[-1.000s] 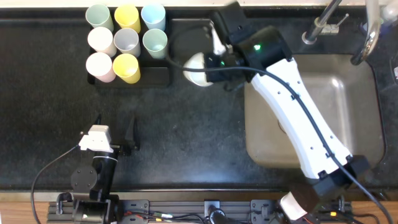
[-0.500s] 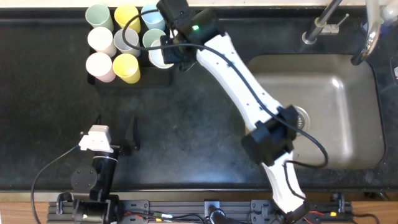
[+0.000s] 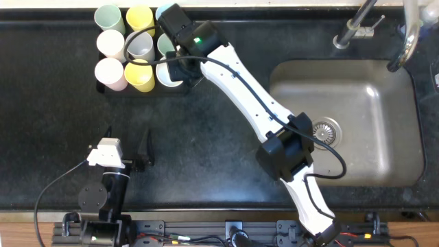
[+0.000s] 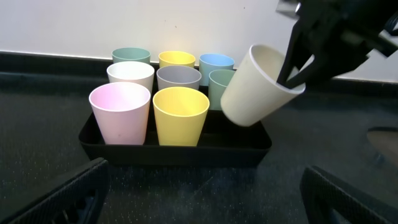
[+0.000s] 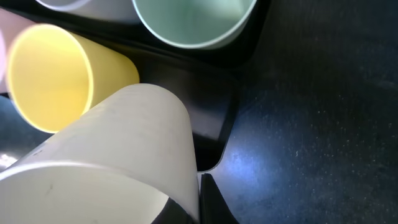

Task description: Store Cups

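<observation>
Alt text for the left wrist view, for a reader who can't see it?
The right gripper holds a tilted cream cup over the one empty corner of a black tray. Eight upright cups in pastel colours fill the tray's other places.

Black rectangular plastic tray (image 4: pixel 174 152) sits on the counter holding eight upright, open-topped plastic cups packed close together.
- **Far row:** pale green cup (image 4: pixel 130 56), yellow cup (image 4: pixel 176 60), light blue cup (image 4: pixel 216 62).
- **Middle row:** white cup (image 4: pixel 130 73), grey cup (image 4: pixel 178 79), second green cup (image 4: pixel 219 84).
- **Near row:** pink cup (image 4: pixel 120 112), second yellow cup (image 4: pixel 180 115).

Cream plastic cup (image 4: pixel 258 87) is lifted and tilted, its base down over the tray's bare near corner beside the second yellow cup. It is pinched at the rim by the right gripper (image 4: pixel 300 65).
</observation>
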Tool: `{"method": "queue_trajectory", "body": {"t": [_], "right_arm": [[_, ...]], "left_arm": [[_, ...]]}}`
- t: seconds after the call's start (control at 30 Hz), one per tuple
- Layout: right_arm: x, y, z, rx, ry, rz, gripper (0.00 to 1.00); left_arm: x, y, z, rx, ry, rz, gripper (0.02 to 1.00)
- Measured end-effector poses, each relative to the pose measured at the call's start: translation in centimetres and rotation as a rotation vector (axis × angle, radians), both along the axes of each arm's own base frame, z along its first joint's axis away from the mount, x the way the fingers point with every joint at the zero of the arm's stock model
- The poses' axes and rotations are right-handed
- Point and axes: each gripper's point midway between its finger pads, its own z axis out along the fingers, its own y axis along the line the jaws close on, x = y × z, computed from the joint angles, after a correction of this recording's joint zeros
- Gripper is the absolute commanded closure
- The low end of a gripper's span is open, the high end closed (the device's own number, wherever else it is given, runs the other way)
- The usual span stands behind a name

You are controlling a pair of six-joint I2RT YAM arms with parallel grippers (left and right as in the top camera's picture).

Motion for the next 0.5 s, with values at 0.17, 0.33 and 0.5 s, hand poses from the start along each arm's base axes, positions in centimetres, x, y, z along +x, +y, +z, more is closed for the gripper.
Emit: {"method": "queue_trajectory", "body": {"t": [0.17, 0.33, 0.5], "right_arm": [[0.2, -0.1, -1.2, -0.024, 0.012, -0.007, 0.958], [0.3, -0.3, -1.9, -0.039, 0.016, -0.01, 0.954], [0.4, -0.4, -2.9, -0.058, 0.024, -0.013, 0.958]], "left_arm": [[0.0, 0.0, 0.0, 0.0, 0.0, 0.0, 0.018], [0.0, 0.0, 0.0, 0.0, 0.0, 0.0, 0.018], [0.0, 0.0, 0.0, 0.0, 0.0, 0.0, 0.018]]}}
